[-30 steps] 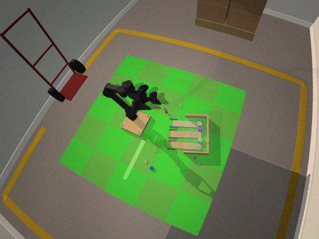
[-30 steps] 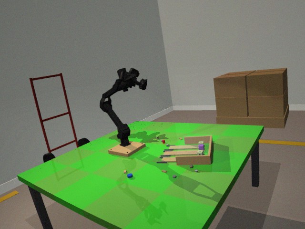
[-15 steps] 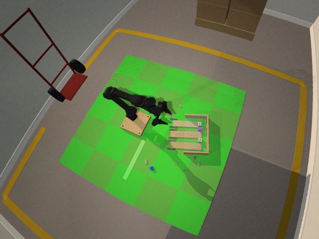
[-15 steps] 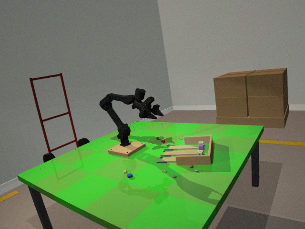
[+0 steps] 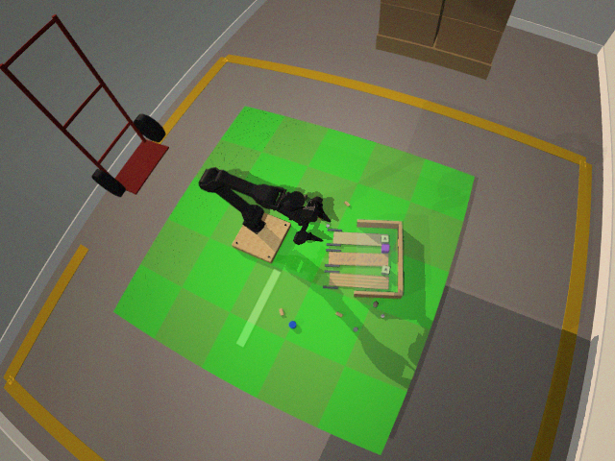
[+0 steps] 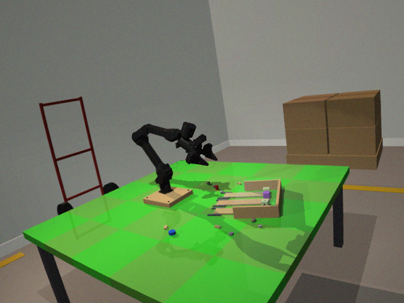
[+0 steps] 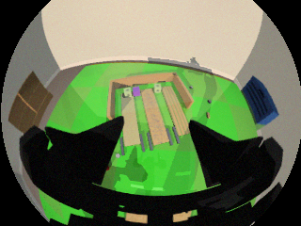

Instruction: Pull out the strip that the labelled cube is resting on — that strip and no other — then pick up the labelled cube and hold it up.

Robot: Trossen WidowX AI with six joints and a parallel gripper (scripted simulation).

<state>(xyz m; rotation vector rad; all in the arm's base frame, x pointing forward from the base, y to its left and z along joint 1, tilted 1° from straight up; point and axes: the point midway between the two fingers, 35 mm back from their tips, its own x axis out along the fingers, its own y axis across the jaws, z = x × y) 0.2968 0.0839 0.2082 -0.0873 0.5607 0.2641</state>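
Pale marked cubes [image 5: 384,238] [image 6: 265,202] [image 7: 157,88], at ends of flat wooden strips [image 5: 357,258] [image 6: 239,202] [image 7: 153,115], contact unclear

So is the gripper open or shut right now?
Open. The wrist view shows the gripper's two black fingers standing wide apart, with nothing between them; the wooden strips lie beyond.

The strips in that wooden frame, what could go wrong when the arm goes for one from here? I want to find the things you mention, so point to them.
Two cubes, one near the plain strip [image 5: 358,239] [image 7: 131,120] and one near the speckled strip [image 5: 357,258] [image 7: 152,118], both seem to carry markings, so the wrong strip might get pulled.

The purple cube [image 5: 385,248] [image 6: 266,194] [image 7: 136,91] sits close by a marked cube and could be knocked.

The open gripper [image 5: 325,230] [image 6: 212,162] [image 7: 157,121] may catch a neighbouring strip, since they lie close together.
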